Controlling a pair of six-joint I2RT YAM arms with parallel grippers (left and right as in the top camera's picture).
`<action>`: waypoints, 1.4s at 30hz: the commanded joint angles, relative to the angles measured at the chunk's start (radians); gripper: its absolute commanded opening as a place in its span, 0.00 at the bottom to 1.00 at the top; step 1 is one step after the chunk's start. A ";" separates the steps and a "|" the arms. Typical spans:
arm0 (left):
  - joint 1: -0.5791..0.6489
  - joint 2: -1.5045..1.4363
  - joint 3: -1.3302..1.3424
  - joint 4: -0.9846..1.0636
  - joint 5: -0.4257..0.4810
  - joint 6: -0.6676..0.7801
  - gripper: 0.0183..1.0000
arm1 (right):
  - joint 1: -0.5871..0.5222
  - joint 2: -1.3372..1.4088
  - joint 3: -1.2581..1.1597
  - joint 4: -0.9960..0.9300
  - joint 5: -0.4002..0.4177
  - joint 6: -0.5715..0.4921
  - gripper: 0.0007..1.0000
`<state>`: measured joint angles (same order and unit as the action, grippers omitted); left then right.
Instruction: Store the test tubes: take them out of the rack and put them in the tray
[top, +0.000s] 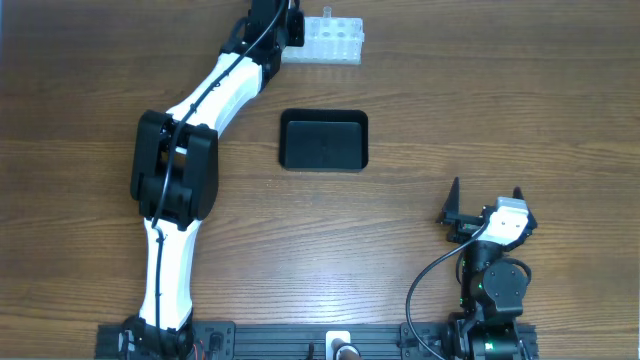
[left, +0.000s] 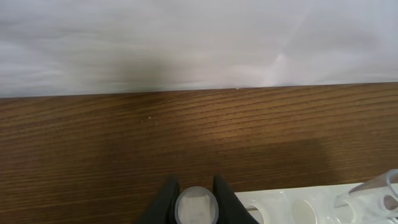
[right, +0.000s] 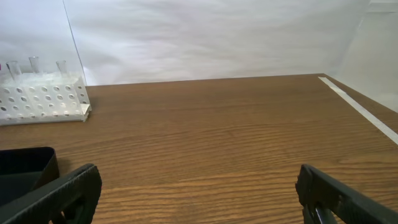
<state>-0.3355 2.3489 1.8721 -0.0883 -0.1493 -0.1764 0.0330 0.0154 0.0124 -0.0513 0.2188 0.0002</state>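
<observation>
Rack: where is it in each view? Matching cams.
Top: rack at the top edge, above the tray.
Left wrist: rack right beside the left gripper, shut on a tube.
Right wrist: rack far off, beyond the tray.
Shared landmark: the tray, top and right wrist.

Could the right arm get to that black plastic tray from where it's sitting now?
Probably yes. Only bare wooden table lies between the open right gripper and the black rectangular plastic tray, and the left gripper is away at the clear plastic test tube rack, beyond the tray.
</observation>
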 joint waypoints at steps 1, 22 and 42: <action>-0.001 0.013 0.027 0.003 0.010 0.004 0.13 | -0.006 -0.010 -0.007 0.000 -0.001 0.006 0.99; -0.011 -0.463 0.026 -0.141 -0.006 0.094 0.12 | -0.006 -0.010 -0.007 0.000 -0.001 0.006 0.99; -0.196 -0.553 -0.386 -0.616 -0.078 -0.341 0.07 | -0.006 -0.010 -0.007 0.000 -0.001 0.006 0.99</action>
<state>-0.5224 1.7809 1.5394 -0.7349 -0.2016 -0.4644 0.0330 0.0158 0.0124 -0.0513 0.2188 0.0002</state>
